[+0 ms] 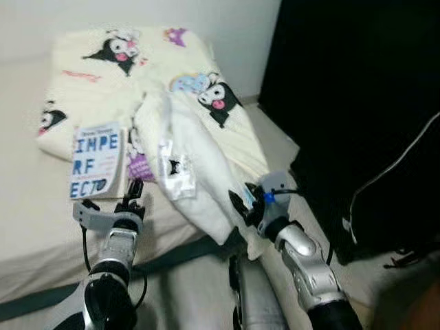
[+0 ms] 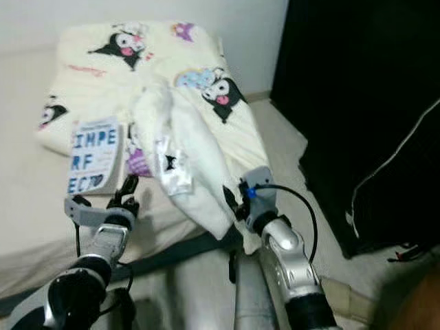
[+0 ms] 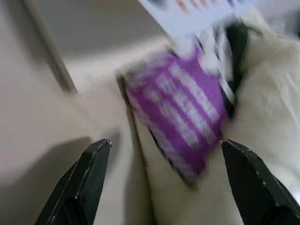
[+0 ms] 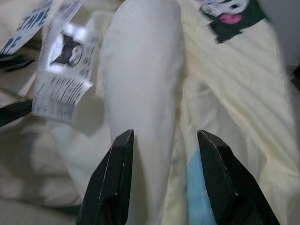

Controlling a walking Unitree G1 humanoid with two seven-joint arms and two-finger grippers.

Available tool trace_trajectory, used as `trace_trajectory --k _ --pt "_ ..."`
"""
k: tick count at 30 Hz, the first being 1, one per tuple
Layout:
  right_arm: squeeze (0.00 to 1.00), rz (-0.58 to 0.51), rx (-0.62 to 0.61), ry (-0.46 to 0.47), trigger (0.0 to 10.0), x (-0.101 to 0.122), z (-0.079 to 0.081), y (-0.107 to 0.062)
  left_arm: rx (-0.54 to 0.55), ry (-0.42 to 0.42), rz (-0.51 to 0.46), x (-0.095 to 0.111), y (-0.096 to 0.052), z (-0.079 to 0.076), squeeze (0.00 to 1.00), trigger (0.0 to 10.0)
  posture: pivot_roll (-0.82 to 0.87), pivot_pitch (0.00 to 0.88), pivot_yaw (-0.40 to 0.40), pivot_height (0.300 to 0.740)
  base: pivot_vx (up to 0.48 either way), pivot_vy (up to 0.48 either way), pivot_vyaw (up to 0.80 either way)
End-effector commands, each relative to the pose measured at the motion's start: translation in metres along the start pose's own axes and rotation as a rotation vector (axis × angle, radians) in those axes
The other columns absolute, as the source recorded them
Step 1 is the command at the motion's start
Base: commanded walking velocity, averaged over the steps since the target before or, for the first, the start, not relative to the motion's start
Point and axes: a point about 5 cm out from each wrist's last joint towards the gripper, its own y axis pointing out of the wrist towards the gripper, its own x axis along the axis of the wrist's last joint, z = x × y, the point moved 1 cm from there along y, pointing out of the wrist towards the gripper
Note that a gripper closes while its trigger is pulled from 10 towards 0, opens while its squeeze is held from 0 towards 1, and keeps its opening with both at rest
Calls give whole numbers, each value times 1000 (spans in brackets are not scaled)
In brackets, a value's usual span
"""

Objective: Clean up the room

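Head views: a cream blanket (image 1: pixel 172 89) printed with cartoon figures is lying bunched on the bed (image 1: pixel 27 206) — a white book (image 1: pixel 96 159) is resting on its near edge, beside a purple patch (image 1: pixel 139 167).
Left wrist view: the left hand (image 3: pixel 164 185) is hovering wide apart before that purple patch.
Right wrist view: the right hand (image 4: pixel 164 180) is spreading wide around a blanket fold — a paper tag (image 4: pixel 65 77) is hanging beside it.
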Motion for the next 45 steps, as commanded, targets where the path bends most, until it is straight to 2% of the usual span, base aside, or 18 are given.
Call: trace_trajectory --k 1,7,10,17,19,23,24,28,31,32,34,36,37,40,41,45 --pt "0 21 24 14 10000 -2 6 -5 29 -19 -71 17 -2 8 0 10000 -383 341 -60 525 0 0 0" --pt "0 -4 36 29 10000 7 11 -15 56 2 -160 38 -3 13 0 10000 -413 391 -85 520 0 0 0" --pt "0 5 38 40 10000 12 13 -24 149 40 -257 60 -11 26 0 10000 -420 415 -102 520 0 0 0" --pt "0 12 46 51 10000 18 18 -29 223 84 -315 75 -18 37 0 10000 -434 432 -111 520 0 0 0" --pt "0 11 52 57 10000 23 20 -30 280 101 -370 91 -23 42 0 10000 -437 449 -120 520 0 0 0" --pt "0 14 55 62 10000 23 21 -31 275 82 -401 96 -23 41 0 10000 -437 451 -121 520 0 0 0" --pt "0 23 61 66 10000 22 23 -33 252 38 -425 100 -21 38 0 10000 -440 457 -124 520 0 0 0" --pt "0 41 69 54 10000 21 26 -34 246 28 -425 99 -20 36 0 10000 -436 459 -127 520 0 0 0" --pt "0 51 69 52 10000 22 26 -36 368 49 -375 88 -28 52 0 10000 -432 460 -127 520 0 0 0" --pt "0 51 69 52 10000 22 26 -36 368 49 -375 88 -28 52 0 10000 -432 460 -127 520 0 0 0" --pt "0 52 67 54 10000 24 26 -36 437 63 -327 77 -36 65 0 10000 -426 460 -126 520 0 0 0" --pt "0 53 67 55 10000 24 25 -35 454 59 -311 71 -40 70 0 10000 -427 457 -125 520 0 0 0" --pt "0 54 67 54 10000 25 25 -35 450 51 -297 67 -43 73 0 10000 -427 457 -125 520 0 0 0" --pt "0 53 70 54 10000 27 26 -35 319 15 -260 61 -42 70 0 10000 -427 455 -125 520 0 0 0" --pt "0 53 70 54 10000 27 26 -35 319 15 -260 61 -42 70 0 10000 -427 455 -125 520 0 0 0" --pt "0 56 70 55 10000 27 26 -36 265 11 -300 77 -47 73 0 10000 -414 458 -122 520 0 0 0"
